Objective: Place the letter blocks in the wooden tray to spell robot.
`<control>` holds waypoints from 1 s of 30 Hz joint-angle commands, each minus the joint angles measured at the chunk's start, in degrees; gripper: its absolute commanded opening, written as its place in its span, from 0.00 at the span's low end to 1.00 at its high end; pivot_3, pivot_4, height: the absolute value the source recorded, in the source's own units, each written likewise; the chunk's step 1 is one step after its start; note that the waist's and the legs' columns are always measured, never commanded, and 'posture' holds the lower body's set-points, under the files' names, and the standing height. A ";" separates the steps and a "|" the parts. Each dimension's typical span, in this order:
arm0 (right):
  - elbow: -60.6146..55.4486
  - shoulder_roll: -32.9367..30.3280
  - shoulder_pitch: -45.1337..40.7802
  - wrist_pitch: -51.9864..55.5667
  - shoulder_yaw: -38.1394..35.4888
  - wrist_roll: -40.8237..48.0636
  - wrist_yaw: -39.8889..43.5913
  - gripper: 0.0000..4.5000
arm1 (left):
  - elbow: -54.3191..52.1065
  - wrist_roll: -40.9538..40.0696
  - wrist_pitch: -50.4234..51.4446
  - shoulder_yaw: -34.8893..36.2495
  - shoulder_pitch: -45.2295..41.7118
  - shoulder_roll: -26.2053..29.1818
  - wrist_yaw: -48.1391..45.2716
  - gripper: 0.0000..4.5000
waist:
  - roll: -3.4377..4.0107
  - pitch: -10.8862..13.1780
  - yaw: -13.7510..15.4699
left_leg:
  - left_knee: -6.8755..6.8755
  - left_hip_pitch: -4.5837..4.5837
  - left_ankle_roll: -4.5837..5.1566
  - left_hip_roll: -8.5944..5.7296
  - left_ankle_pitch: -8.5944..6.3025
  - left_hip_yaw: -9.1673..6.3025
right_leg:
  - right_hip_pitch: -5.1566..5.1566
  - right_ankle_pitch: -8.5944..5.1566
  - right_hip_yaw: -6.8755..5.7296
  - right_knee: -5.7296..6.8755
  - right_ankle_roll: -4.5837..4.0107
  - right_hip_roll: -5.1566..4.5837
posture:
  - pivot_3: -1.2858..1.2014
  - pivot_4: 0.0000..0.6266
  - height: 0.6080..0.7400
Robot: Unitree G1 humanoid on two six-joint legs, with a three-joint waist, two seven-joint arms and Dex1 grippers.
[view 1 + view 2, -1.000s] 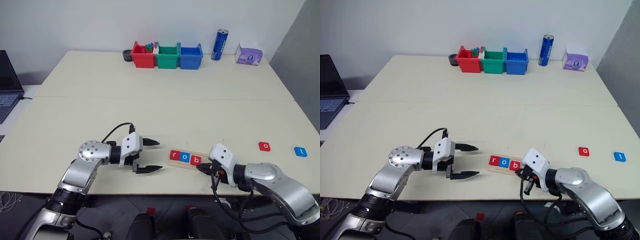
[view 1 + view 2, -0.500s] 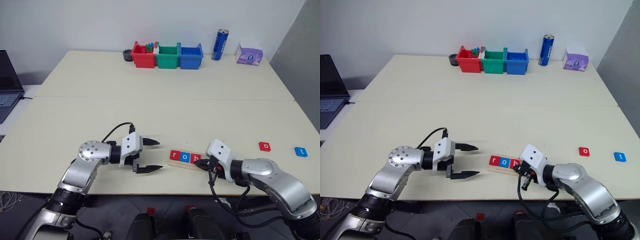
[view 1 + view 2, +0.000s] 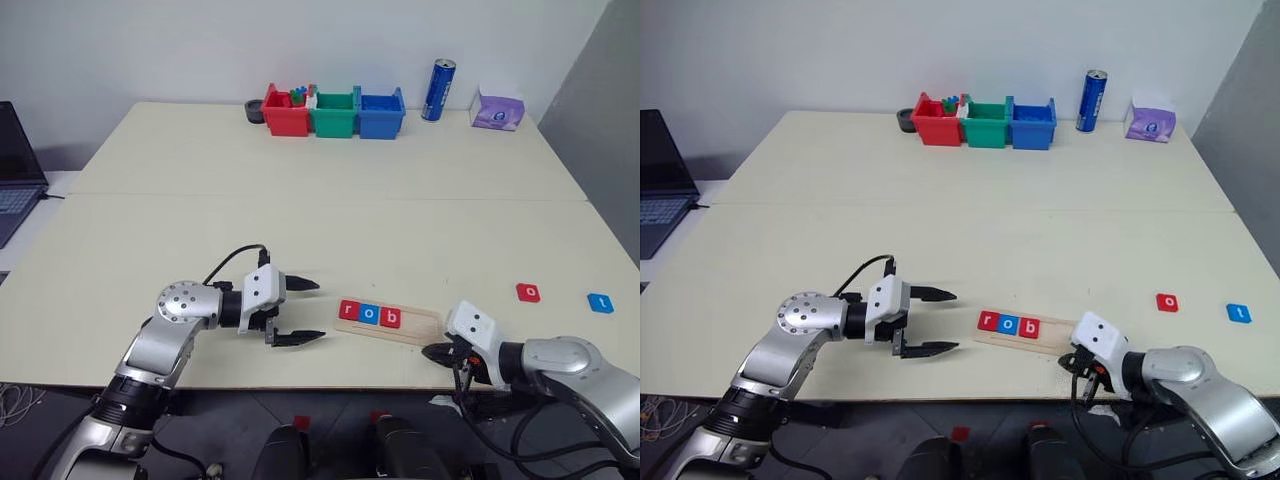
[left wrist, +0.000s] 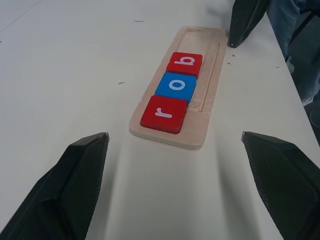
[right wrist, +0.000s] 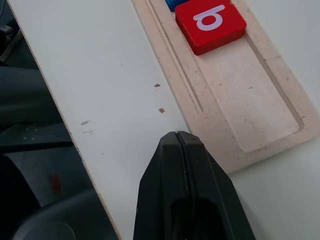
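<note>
Tray (image 3: pixel 415 326): "r", "o", "b" blocks (image 3: pixel 369 314)

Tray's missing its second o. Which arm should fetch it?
Right, probably. The red o tile lies on the robot's right, nearer the right claw, which is shut and empty. The left claw hovers to the left of the wooden tray.

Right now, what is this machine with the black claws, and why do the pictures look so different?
It's a robot with two arms. Two pictures come from cameras in its head, two from cameras on its wrists. The left pincer is open and holds nothing. The right pincer is shut and empty too. On the table lies a wooden tray with letter blocks r, o and b. A red o block and a blue t block wait to the side.
</note>
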 commanded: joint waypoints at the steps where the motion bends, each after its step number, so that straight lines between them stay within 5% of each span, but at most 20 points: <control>1: 0.46 -0.17 -0.94 -1.17 -1.08 -1.02 -0.44 0.00 | -0.58 -0.35 -0.90 0.06 -1.05 -0.32 -0.19 1.00 | 0.00 0.00 0.01 | 0.00 0.00 0.00 0.00 0.00 0.00 | 0.00 0.00 0.00 0.00 0.00 0.00 | 0.52 0.24 1.00; 9: -1.06 0.01 -0.49 -0.84 -2.73 0.80 0.42 0.00 | -1.12 -0.25 -0.12 -0.14 -1.68 -0.16 -0.07 1.00 | 0.00 0.00 0.01 | 0.00 0.00 0.00 0.01 0.00 0.00 | 0.00 0.00 0.01 0.01 0.00 -0.01 | 0.52 0.24 1.00; 17: -3.44 1.20 1.06 3.01 -19.51 10.46 1.06 0.00 | -3.31 -1.36 2.08 0.78 -1.50 -0.19 0.93 1.00 | -0.01 0.00 0.08 | 0.00 -0.02 0.00 0.01 0.00 -0.01 | 0.00 0.00 0.00 0.00 0.00 -0.01 | 0.52 0.24 1.00; 22: 2.63 8.71 3.12 2.87 -34.39 9.33 -9.04 0.27 | -7.10 -2.86 6.34 1.38 -2.07 -1.29 4.09 1.00 | -0.05 0.00 0.32 | 0.02 -0.08 0.00 -0.01 0.00 -0.04 | 0.02 0.00 0.04 -0.02 0.01 -0.06 | 0.52 0.24 1.00; 30: 7.24 17.79 1.04 1.23 -33.20 1.60 -24.16 0.93 | -8.01 -2.75 8.81 0.23 -2.41 -1.78 4.74 1.00 | 0.02 -0.03 -0.10 | -0.04 0.01 0.00 -0.03 0.00 0.02 | 0.00 0.00 0.22 0.04 0.00 0.02 | 0.52 0.24 1.00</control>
